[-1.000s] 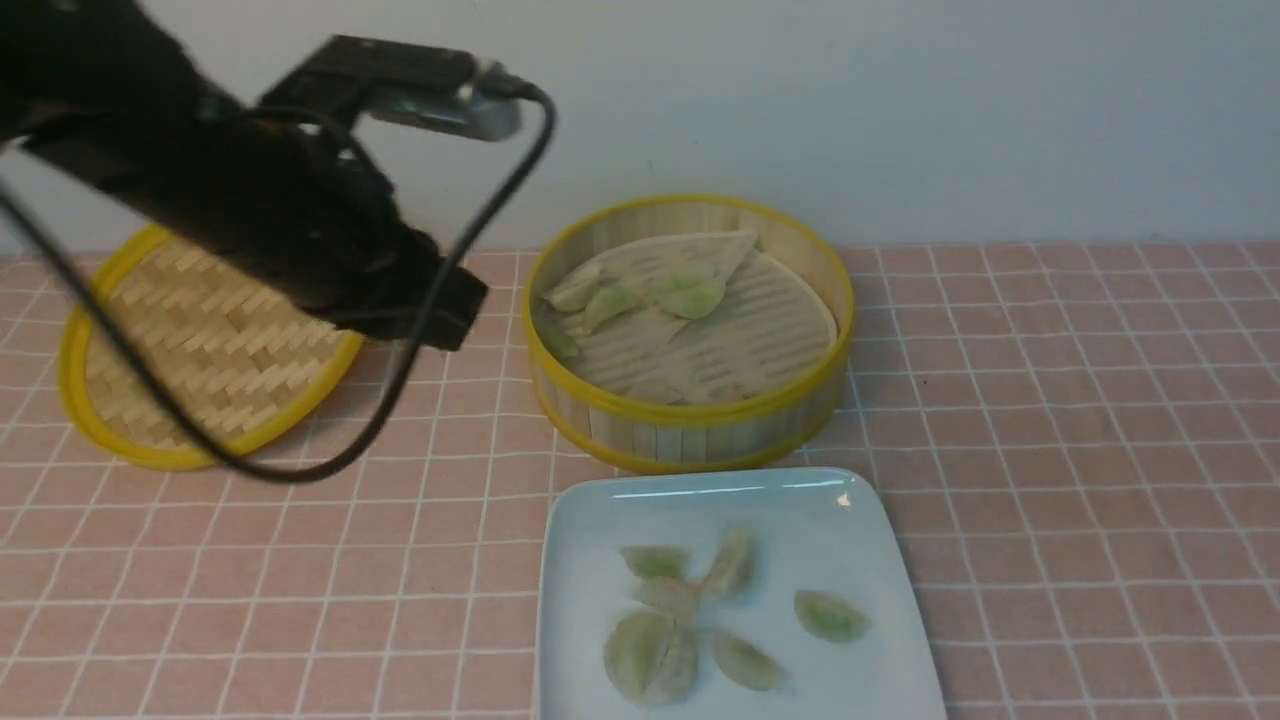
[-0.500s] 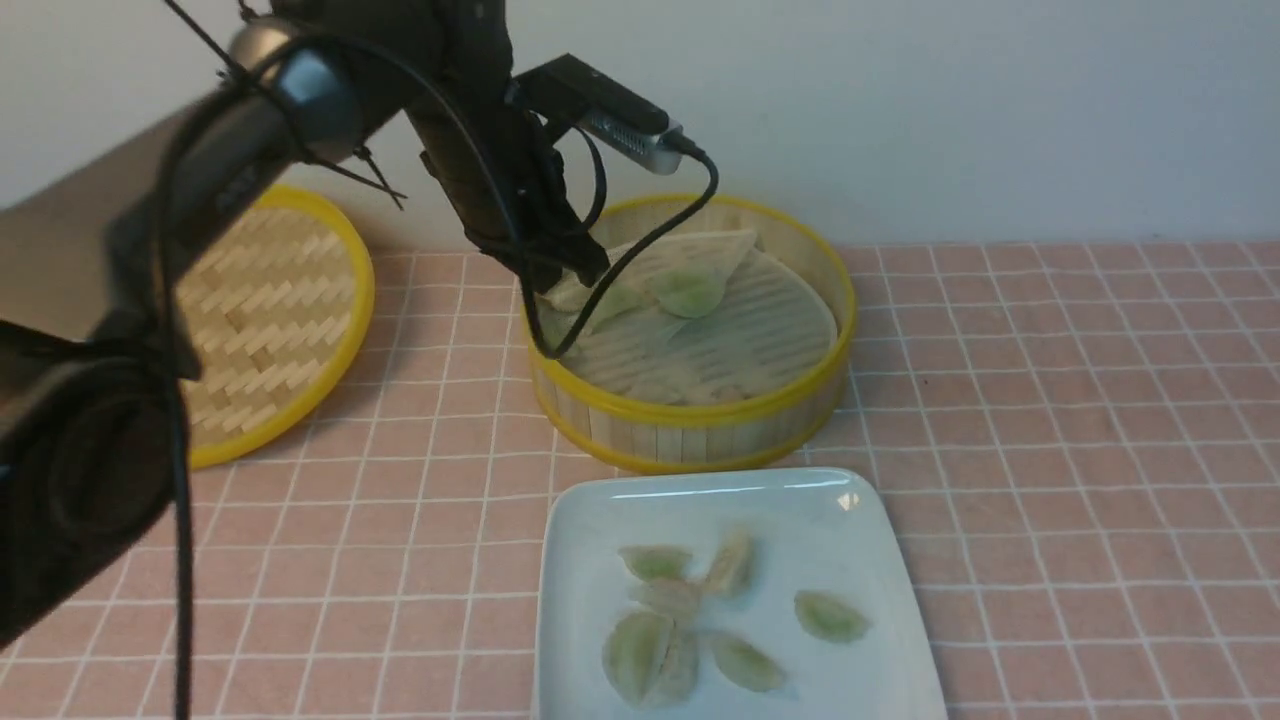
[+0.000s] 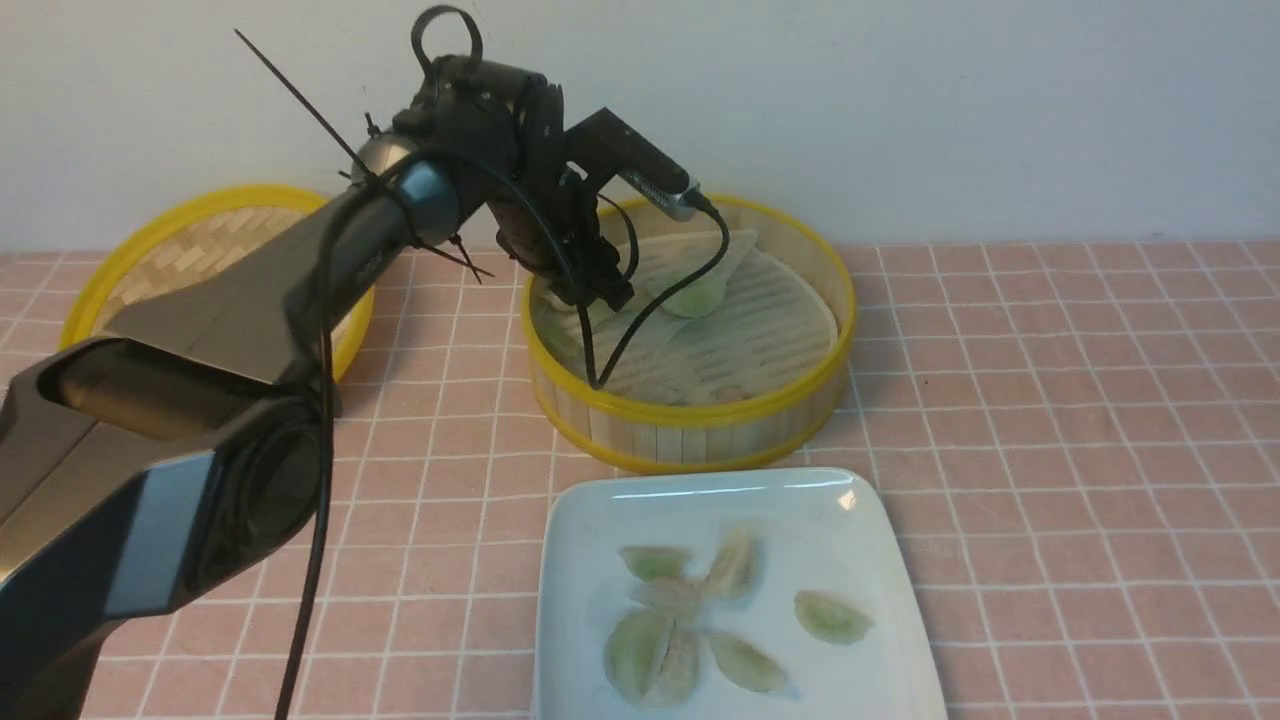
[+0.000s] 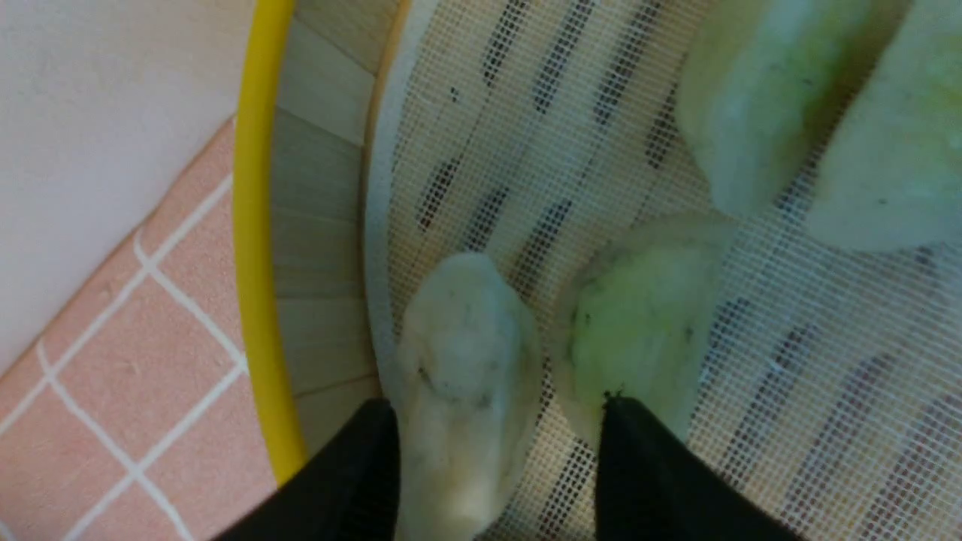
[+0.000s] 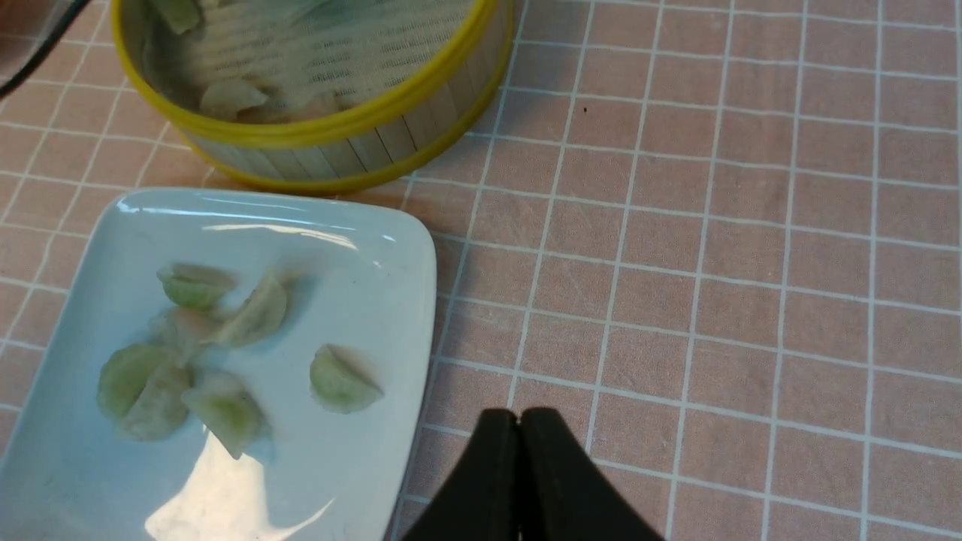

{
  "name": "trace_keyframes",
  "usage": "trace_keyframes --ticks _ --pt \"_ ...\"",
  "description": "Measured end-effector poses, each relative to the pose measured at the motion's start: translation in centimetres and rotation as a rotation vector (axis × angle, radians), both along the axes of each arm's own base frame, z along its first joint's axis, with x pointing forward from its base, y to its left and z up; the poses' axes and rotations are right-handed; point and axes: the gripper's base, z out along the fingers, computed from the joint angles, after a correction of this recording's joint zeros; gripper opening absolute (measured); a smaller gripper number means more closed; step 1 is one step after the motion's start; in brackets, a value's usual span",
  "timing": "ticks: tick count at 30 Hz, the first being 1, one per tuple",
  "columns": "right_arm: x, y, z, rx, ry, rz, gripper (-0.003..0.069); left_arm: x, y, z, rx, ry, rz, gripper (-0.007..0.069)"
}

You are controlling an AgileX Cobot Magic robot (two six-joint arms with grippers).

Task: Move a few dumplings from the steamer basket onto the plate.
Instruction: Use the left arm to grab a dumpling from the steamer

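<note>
Bamboo steamer basket (image 3: 690,430) holds the left gripper (image 4: 496,466); only the wrist view shows its jaws parted astride a dumpling (image 4: 462,353) by the wall. Right gripper (image 5: 518,481), pinched closed, hovers beside the plate (image 5: 376,300).

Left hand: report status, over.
Left hand open, astride a dumpling by the steamer wall. Right hand shut, beside the plate. Neighbour dumpling crowds one finger.
</note>
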Motion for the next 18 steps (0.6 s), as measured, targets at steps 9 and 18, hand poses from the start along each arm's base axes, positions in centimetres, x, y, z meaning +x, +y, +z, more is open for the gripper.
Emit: trace_keyframes --ticks 9,18 --pt "0.0 0.0 0.0 -0.001 0.000 0.001 -0.0014 0.7 0.0 -0.7 0.015 -0.052 0.000 0.0332" --pt "0.0 0.0 0.0 -0.001 -0.001 0.002 -0.0014 -0.3 -2.3 -0.6 0.168 -0.091 -0.068 0.0278"
